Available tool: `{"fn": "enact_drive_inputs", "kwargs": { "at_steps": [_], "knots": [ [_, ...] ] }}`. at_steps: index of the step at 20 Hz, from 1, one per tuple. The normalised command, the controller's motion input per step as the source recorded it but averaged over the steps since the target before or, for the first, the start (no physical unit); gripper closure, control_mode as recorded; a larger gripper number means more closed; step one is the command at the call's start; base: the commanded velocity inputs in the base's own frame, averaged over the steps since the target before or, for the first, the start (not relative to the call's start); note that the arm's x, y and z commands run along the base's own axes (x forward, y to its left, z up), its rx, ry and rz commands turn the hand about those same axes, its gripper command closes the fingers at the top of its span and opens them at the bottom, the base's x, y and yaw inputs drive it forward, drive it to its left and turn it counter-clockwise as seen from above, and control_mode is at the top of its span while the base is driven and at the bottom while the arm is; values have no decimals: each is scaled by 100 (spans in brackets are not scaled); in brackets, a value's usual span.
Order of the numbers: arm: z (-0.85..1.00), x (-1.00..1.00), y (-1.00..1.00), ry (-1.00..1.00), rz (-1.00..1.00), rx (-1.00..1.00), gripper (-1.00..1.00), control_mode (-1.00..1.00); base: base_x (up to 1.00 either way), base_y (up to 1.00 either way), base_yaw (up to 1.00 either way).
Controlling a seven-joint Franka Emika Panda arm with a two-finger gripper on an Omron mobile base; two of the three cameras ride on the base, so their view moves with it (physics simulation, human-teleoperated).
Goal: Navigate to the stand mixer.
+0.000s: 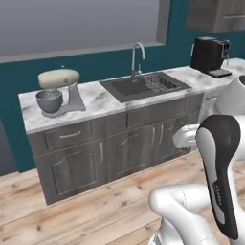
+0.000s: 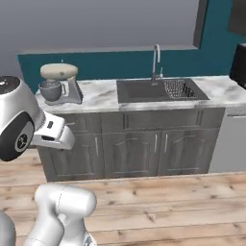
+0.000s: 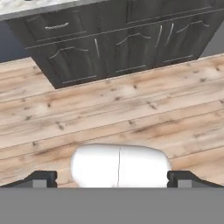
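The stand mixer (image 1: 60, 91) stands at the left end of the marble counter (image 1: 103, 98), with a cream tilt head above a grey bowl and flat base. In the right base view the stand mixer (image 2: 58, 84) again sits at the counter's left end, well ahead of the arm. My gripper (image 3: 112, 179) points down at the wooden floor in front of the cabinets. Its fingertips (image 3: 41, 178) stand wide apart, open, with nothing between them. The arm is folded close to the base, far short of the counter.
A dark sink (image 1: 139, 86) with a faucet (image 1: 136, 57) and a wire rack (image 1: 160, 82) lies right of the mixer. A black coffee machine (image 1: 209, 55) stands at the far right. Dark cabinets (image 3: 87, 48) run below the counter, and wooden floor (image 2: 158, 202) lies between them and the base.
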Motion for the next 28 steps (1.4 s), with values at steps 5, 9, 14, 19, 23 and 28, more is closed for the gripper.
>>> {"fn": "enact_drive_inputs", "kwargs": {
  "at_steps": [5, 9, 14, 19, 23, 28],
  "knots": [
    [0, 0, 0, 0, 0, 0, -100, 100, 2, -5, 55],
    [0, 0, 0, 0, 0, 0, -100, 100, 11, 0, 43],
    [0, 0, 0, 0, 0, 0, -100, 100, 26, 0, 32],
    [0, 0, 0, 0, 0, 0, -100, 100, 45, 11, 12],
    [0, 0, 0, 0, 0, 0, -100, 100, 76, 25, -1],
    [0, 0, 0, 0, 0, 0, -100, 100, 94, 33, -12]
  ]
}}
